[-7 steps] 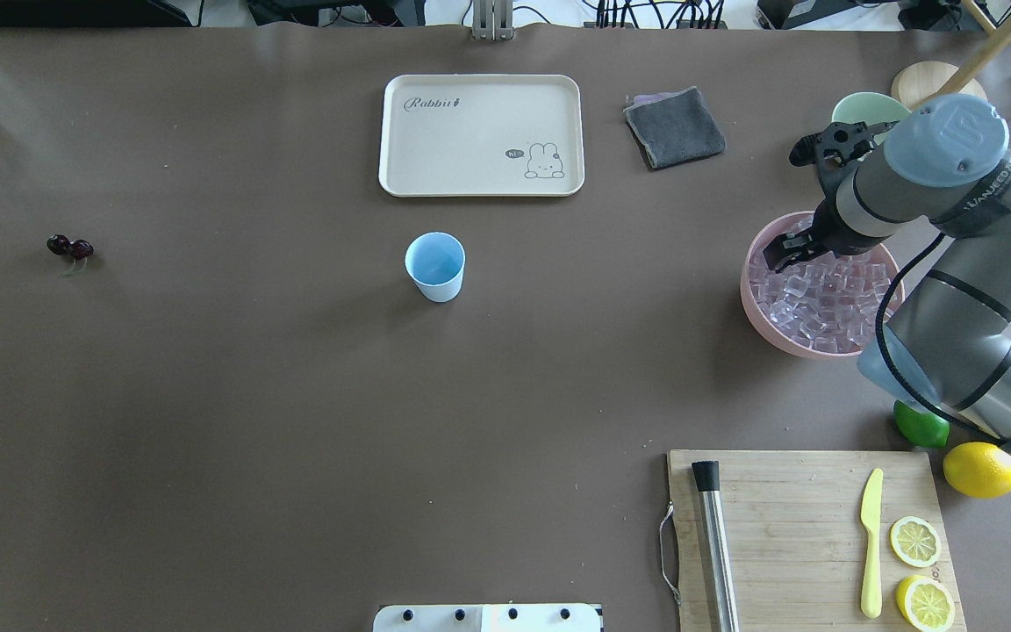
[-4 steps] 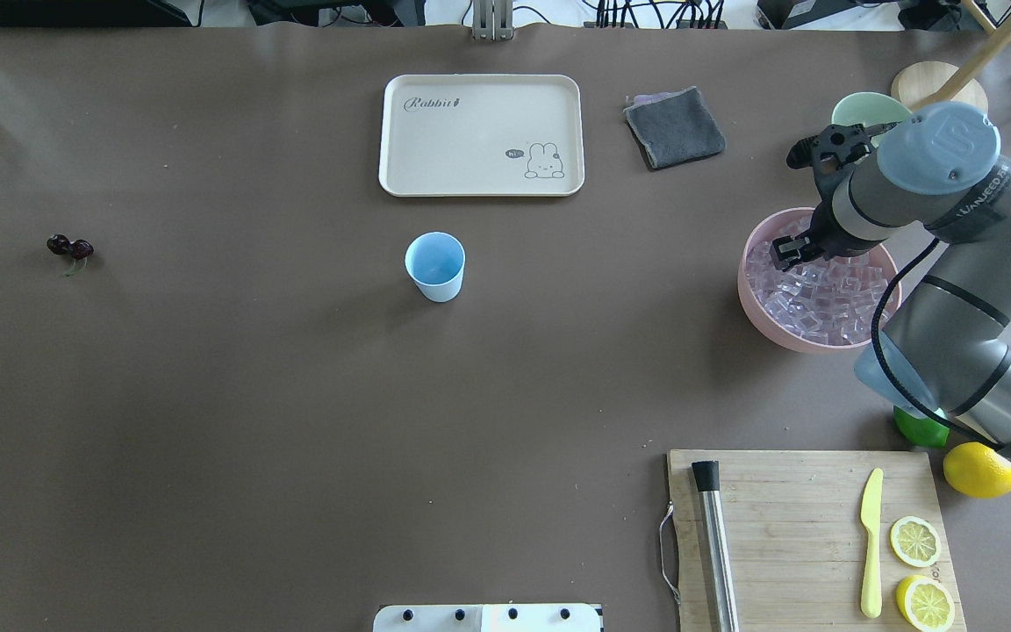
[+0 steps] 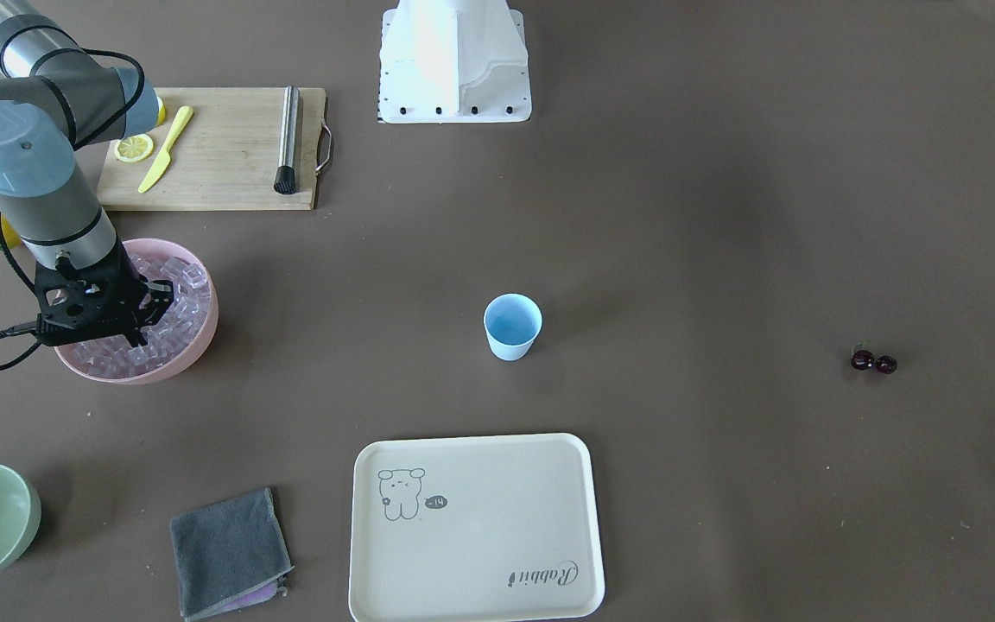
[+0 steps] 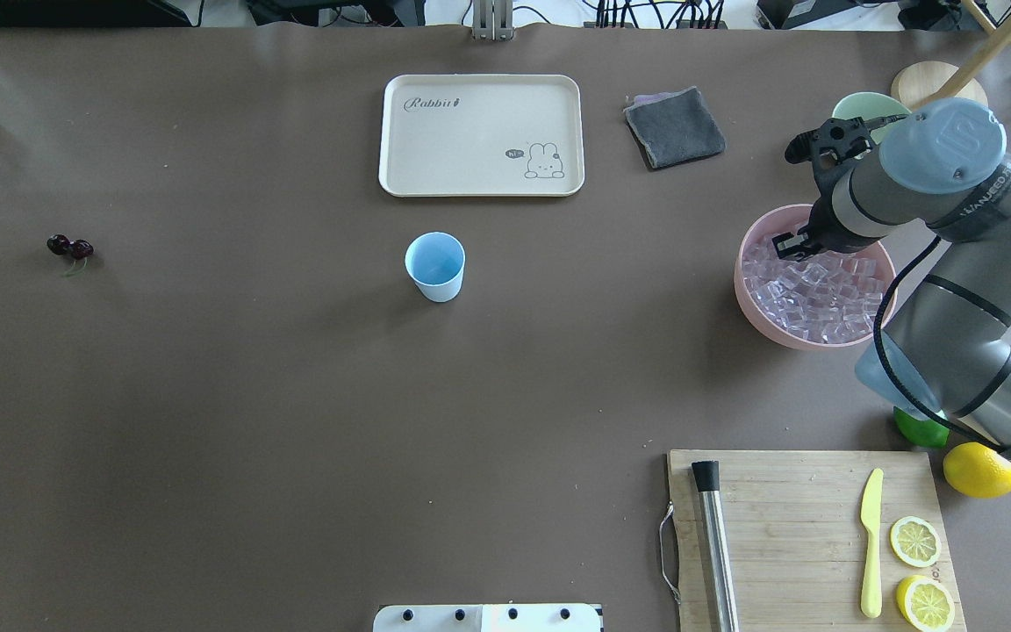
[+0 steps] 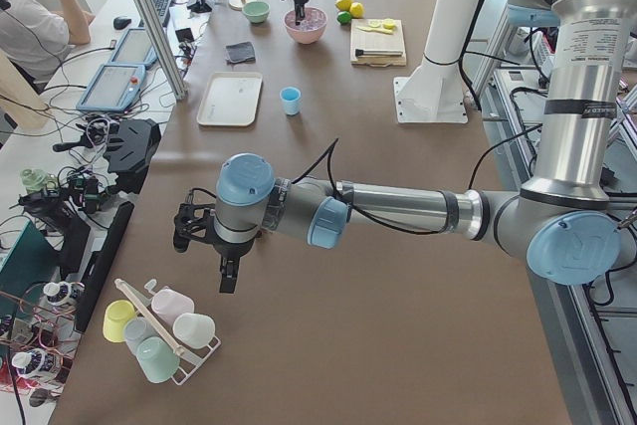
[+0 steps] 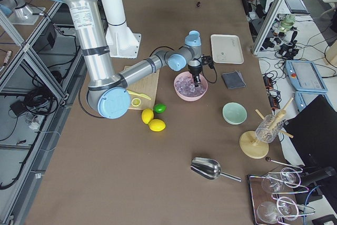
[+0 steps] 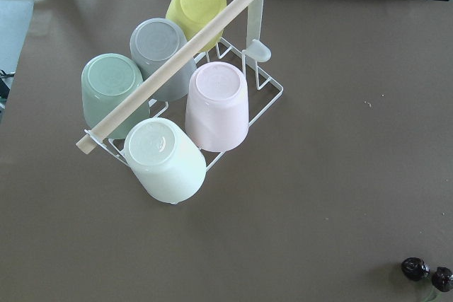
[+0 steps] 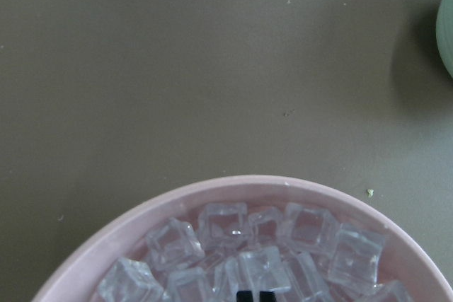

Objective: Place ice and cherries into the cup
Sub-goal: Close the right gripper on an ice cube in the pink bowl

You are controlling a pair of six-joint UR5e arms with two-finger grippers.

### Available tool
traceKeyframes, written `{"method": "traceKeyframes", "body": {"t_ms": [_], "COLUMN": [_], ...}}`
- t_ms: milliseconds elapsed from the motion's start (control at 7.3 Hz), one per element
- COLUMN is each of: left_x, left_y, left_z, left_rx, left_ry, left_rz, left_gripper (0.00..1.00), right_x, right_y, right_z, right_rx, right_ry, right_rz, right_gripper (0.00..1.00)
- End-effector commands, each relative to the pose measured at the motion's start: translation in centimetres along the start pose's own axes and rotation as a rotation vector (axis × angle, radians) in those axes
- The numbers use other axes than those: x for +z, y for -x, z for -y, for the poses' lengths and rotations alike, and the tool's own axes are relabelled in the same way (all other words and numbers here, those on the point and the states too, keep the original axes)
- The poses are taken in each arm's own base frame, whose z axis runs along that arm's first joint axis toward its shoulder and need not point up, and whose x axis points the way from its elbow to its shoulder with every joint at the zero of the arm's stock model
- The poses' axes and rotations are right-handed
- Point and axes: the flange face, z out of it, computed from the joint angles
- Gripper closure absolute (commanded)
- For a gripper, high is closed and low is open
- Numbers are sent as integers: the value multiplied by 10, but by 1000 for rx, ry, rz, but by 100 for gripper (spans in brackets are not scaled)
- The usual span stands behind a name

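The light blue cup (image 4: 435, 265) stands upright mid-table, also in the front view (image 3: 512, 325). The ice (image 4: 821, 290) fills a pink bowl (image 4: 747, 294) at the right. My right gripper (image 4: 791, 247) hangs over the bowl's far-left part. In the right wrist view its fingertips (image 8: 245, 295) are nearly together just above the ice (image 8: 226, 221), with no cube seen between them. The cherries (image 4: 71, 248) lie far left, also at the lower right of the left wrist view (image 7: 428, 274). My left gripper (image 5: 214, 251) shows only in the left side view; I cannot tell if it is open or shut.
A cream tray (image 4: 479, 132) and grey cloth (image 4: 674, 127) lie beyond the cup. A pale green bowl (image 4: 852, 105) sits behind the right arm. A cutting board (image 4: 786, 527) holds a knife, lemon halves and a metal rod. A lime (image 4: 918, 430) and lemon (image 4: 981, 470) lie beside it. A cup rack (image 7: 170, 97) is under the left wrist.
My right gripper's fingers have closed from wide open and hardly moved otherwise. The pink bowl shifted slightly. The cup and cherries have not moved.
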Motion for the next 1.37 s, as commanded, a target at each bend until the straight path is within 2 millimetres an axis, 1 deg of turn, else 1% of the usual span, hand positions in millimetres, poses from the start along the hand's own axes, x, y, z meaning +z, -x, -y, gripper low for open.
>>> {"method": "traceKeyframes", "body": {"t_ms": [0, 137, 274, 411, 685, 822, 958, 1232], "left_x": [4, 4, 4, 4, 4, 4, 3, 3], "left_y": [3, 3, 3, 3, 3, 3, 2, 2], "left_z": [3, 3, 3, 3, 2, 2, 3, 3], "left_rx": [-6, -6, -7, -8, -6, -5, -3, 7], "left_ry": [6, 6, 7, 7, 5, 4, 2, -7], "left_rz": [2, 2, 2, 2, 0, 0, -1, -3], "left_gripper": [2, 2, 2, 2, 2, 2, 2, 2], "right_x": [-11, -18, -18, -16, -13, -9, -7, 2], "right_y": [5, 7, 7, 5, 4, 1, 6, 8], "right_z": [1, 0, 0, -1, -2, -4, -8, -16], "right_rx": [-5, -5, 1, 33, 51, 129, 182, 177], "right_ry": [-15, -22, -22, -21, -14, -5, 1, 14], "right_rz": [13, 27, 24, 19, 17, 14, 18, 4], "right_gripper": [100, 100, 64, 1, 0, 0, 0, 0]}}
